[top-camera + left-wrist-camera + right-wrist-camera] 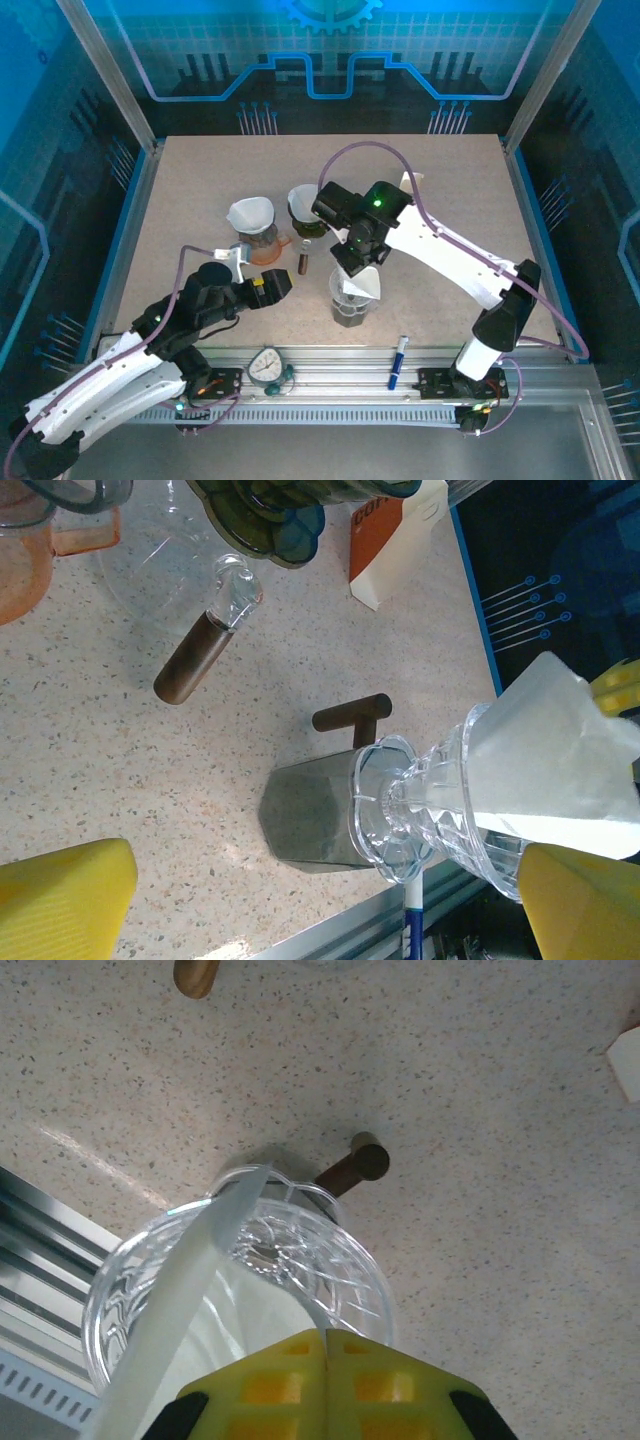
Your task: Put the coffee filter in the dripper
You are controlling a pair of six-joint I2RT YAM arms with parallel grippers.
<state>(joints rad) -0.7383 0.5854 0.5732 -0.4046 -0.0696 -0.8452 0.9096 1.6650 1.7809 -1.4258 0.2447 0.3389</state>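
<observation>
A clear glass dripper [349,296] sits on a dark cup [349,316] near the table's front. My right gripper [360,272] hangs straight over it, shut on the edge of the white coffee filter [368,286]. In the right wrist view the yellow fingers [290,1385] pinch the filter [190,1300], whose lower part hangs inside the dripper [310,1250]. My left gripper [277,288] stands open just left of the cup, nothing between its fingers. In the left wrist view the dripper [420,810] and the filter [560,760] lie ahead of that gripper [325,905].
An orange dripper [257,240] and a green dripper [304,215], each with a filter, stand behind. The brown handle of the clear glass pot under the green dripper sticks out in front of it. A blue pen [398,360] and a round timer [267,367] rest on the front rail. A white-orange carton [395,540] stands near the blue table edge.
</observation>
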